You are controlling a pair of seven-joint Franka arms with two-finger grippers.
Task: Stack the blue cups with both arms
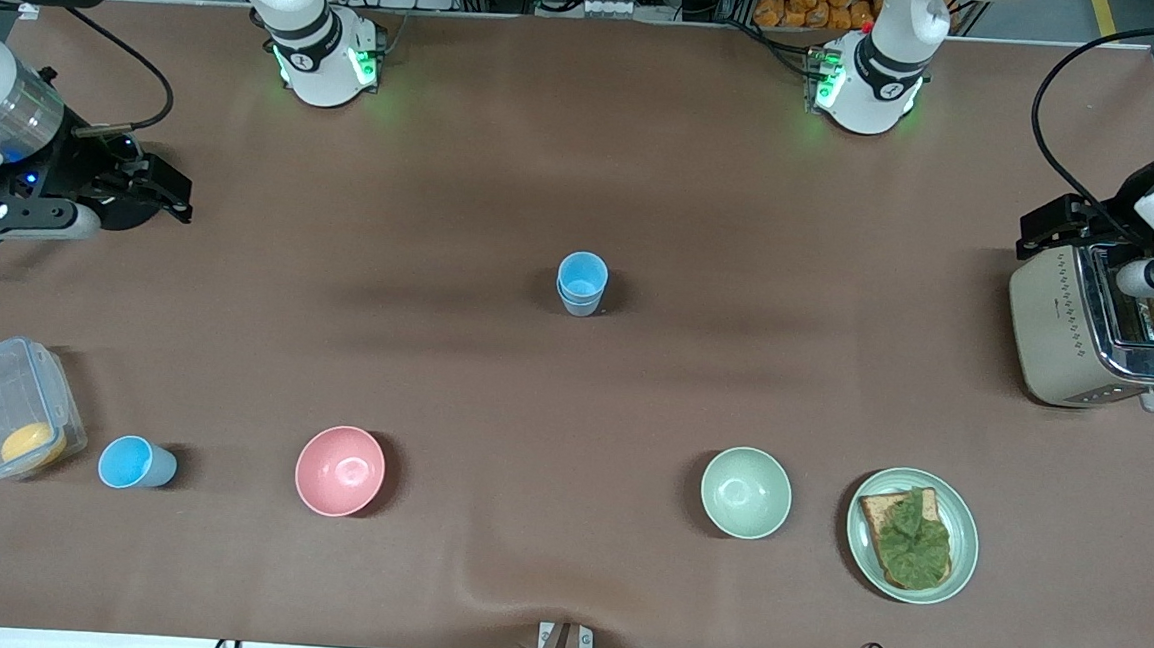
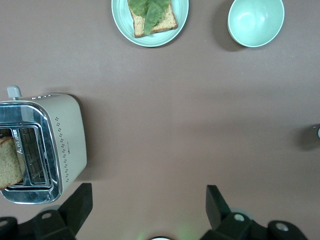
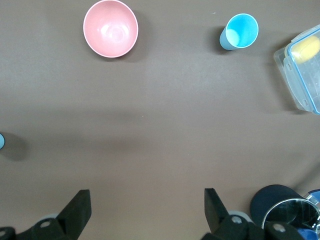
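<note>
A blue cup (image 1: 581,282) stands upright in the middle of the table; its double rim suggests a second cup nested in it. Its edge shows in the left wrist view (image 2: 318,132) and in the right wrist view (image 3: 1,141). Another blue cup (image 1: 135,462), with a whitish patch inside (image 3: 240,31), stands between the clear container and the pink bowl. My right gripper (image 1: 172,197) is open and empty over bare cloth at the right arm's end. My left gripper (image 1: 1033,232) is open and empty beside the toaster. Both wrist views show their own gripper, left (image 2: 147,201) and right (image 3: 147,204), open over bare cloth.
A pink bowl (image 1: 340,470), a pale green bowl (image 1: 745,492) and a plate with bread and lettuce (image 1: 912,534) line the side near the front camera. A clear container (image 1: 11,410) holds something yellow. A toaster (image 1: 1097,336) with bread stands at the left arm's end.
</note>
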